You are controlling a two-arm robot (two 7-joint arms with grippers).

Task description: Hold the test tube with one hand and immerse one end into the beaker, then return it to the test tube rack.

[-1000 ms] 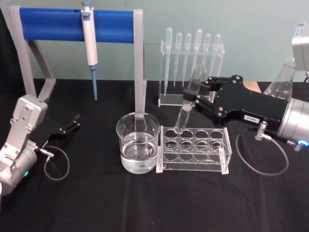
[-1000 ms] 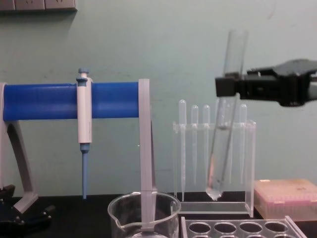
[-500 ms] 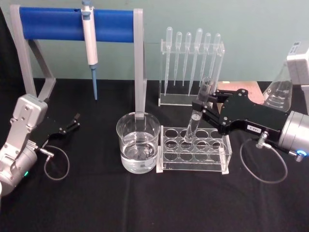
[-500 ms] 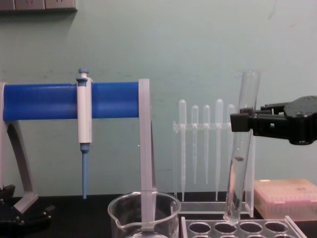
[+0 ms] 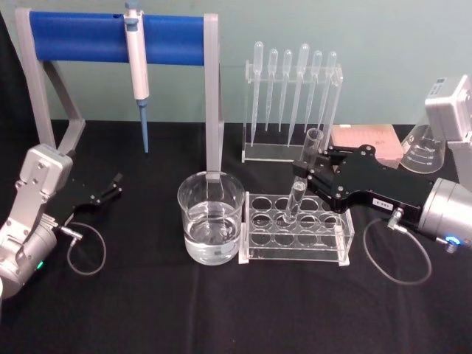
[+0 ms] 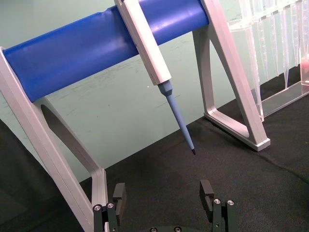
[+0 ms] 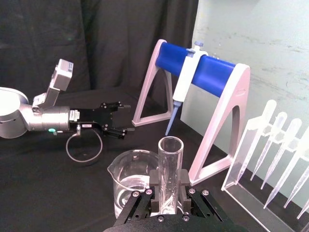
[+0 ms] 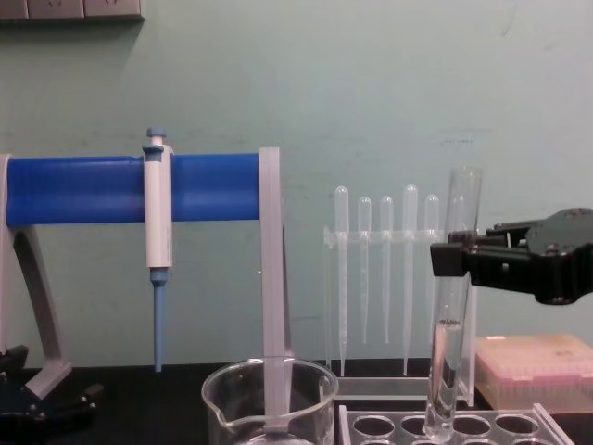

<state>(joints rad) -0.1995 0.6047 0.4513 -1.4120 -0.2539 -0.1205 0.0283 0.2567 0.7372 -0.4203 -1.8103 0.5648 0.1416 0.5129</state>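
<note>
Right end effector [image 5: 311, 177] clamping test tube [image 5: 302, 184] near upper part, keeping it near upright, rounded end entering rack [image 5: 341, 234] hole just beside beaker [image 5: 211, 226]. Left end effector [image 5: 110, 186] held spread apart above worktop [image 5: 147, 310], idling.

Test tube [image 8: 448, 306] bottom behind the clear rack [image 8: 445, 427] rim; beaker [image 8: 270, 402] base cut off.

We can read no text anywhere. The right gripper [image 5: 308, 179] carries a small white label [image 5: 383, 202] on its black body, at about four o'clock from the fingertips, but its print is too small to make out. Faint markings on the flask [image 5: 422, 150] are also illegible.
</note>
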